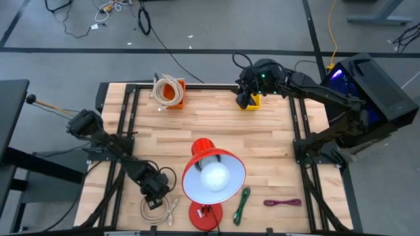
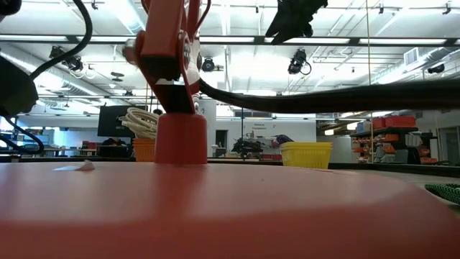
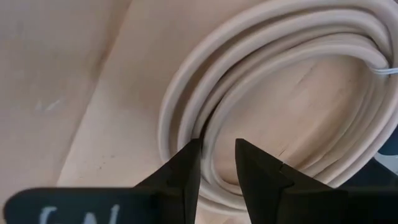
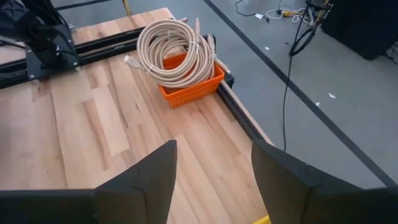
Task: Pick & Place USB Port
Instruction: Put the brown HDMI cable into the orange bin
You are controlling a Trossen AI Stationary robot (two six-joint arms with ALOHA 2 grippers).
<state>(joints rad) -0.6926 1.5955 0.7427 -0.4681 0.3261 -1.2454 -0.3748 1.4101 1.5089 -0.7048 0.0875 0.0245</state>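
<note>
A coiled beige USB cable lies flat on the wooden table near its front edge, left of the red lamp. My left gripper points steeply down over the coil's left rim. It is open by a narrow gap, and the coil's strands show in that gap. Whether the tips touch the cable cannot be told. My right gripper hangs half open high over the far edge, above a yellow bin. An orange basket at the far edge holds more beige coils.
A red desk lamp stands mid-front, just right of the coil; its base fills the low view. A green cable and a purple cable lie front right. Black frame rails run along both table sides.
</note>
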